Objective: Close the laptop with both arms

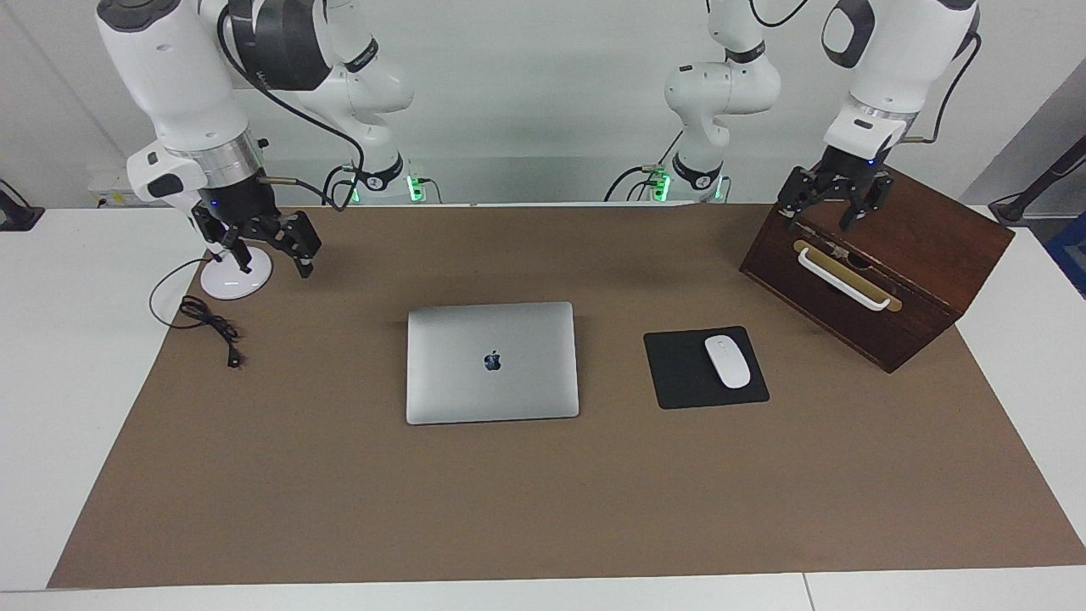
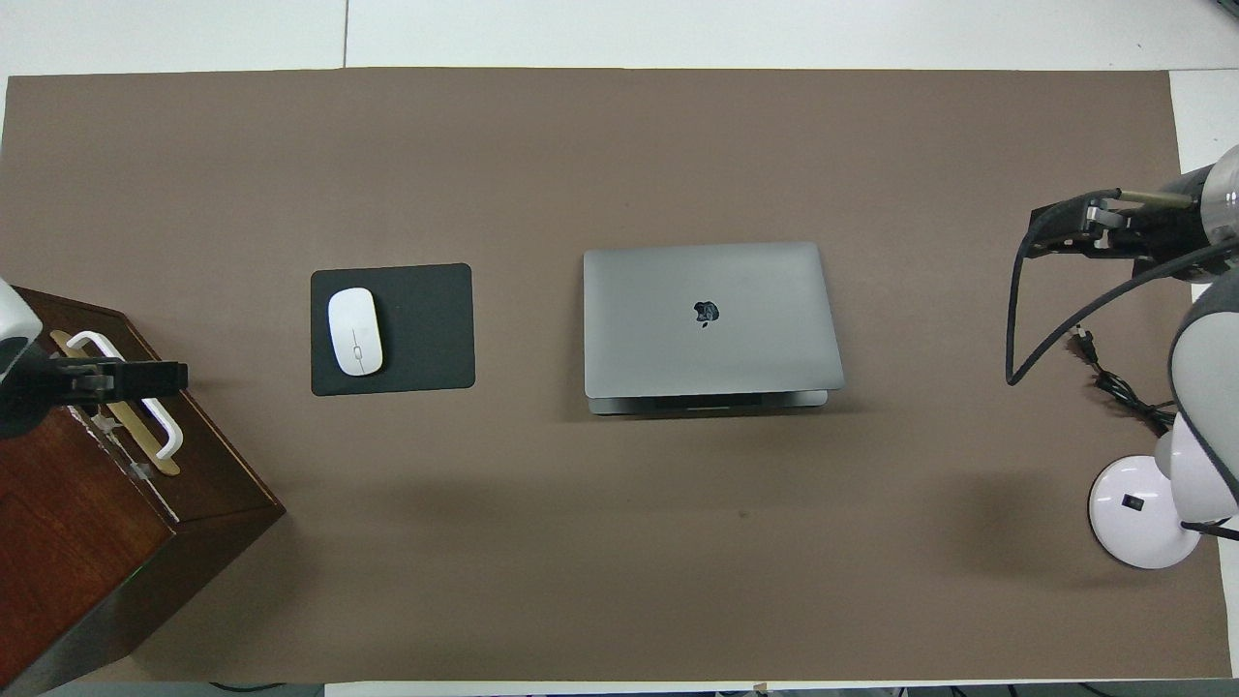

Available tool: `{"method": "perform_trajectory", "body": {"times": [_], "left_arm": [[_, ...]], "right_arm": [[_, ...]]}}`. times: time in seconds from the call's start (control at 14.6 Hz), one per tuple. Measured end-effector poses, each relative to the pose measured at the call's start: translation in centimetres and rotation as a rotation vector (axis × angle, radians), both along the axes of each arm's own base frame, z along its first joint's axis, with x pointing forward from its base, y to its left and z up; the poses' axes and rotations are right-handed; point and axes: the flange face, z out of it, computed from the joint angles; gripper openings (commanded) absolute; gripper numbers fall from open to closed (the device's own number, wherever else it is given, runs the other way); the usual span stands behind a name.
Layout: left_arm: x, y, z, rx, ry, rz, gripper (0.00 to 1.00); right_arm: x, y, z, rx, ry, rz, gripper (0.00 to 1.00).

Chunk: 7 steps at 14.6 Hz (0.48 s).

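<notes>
The silver-grey laptop (image 1: 492,362) lies in the middle of the brown mat with its lid down, dark apple logo up. In the overhead view (image 2: 711,319) a thin strip of its base shows under the lid's edge nearer to the robots. My right gripper (image 1: 273,265) hangs open and empty in the air over the brown mat, at the right arm's end; it also shows in the overhead view (image 2: 1043,232). My left gripper (image 1: 816,219) hangs open and empty over the wooden box, and shows in the overhead view (image 2: 174,378). Neither gripper touches the laptop.
A black mouse pad (image 1: 679,373) with a white mouse (image 1: 728,361) lies beside the laptop toward the left arm's end. A dark wooden box (image 1: 882,263) with a white handle stands at that end. A white lamp base (image 1: 236,276) and a black cable (image 1: 212,327) lie at the right arm's end.
</notes>
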Motion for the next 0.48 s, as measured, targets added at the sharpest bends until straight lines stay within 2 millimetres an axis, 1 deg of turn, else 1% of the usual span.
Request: {"method": "perform_trajectory", "body": {"times": [0.14, 0.27, 0.48], "left_arm": [[0.5, 0.4, 1.0, 0.000, -0.014, 0.014, 1.00], [1.3, 0.5, 1.9, 0.000, -0.009, 0.017, 1.00], [2.8, 0.4, 4.3, 0.002, 0.025, 0.019, 1.00]], "right_arm": [[-0.2, 0.1, 0.8, -0.020, 0.009, 0.007, 1.00], [-0.3, 0.2, 1.9, -0.023, 0.010, 0.011, 1.00], [-0.4, 0.2, 2.6, -0.028, 0.007, 0.044, 1.00]]}}
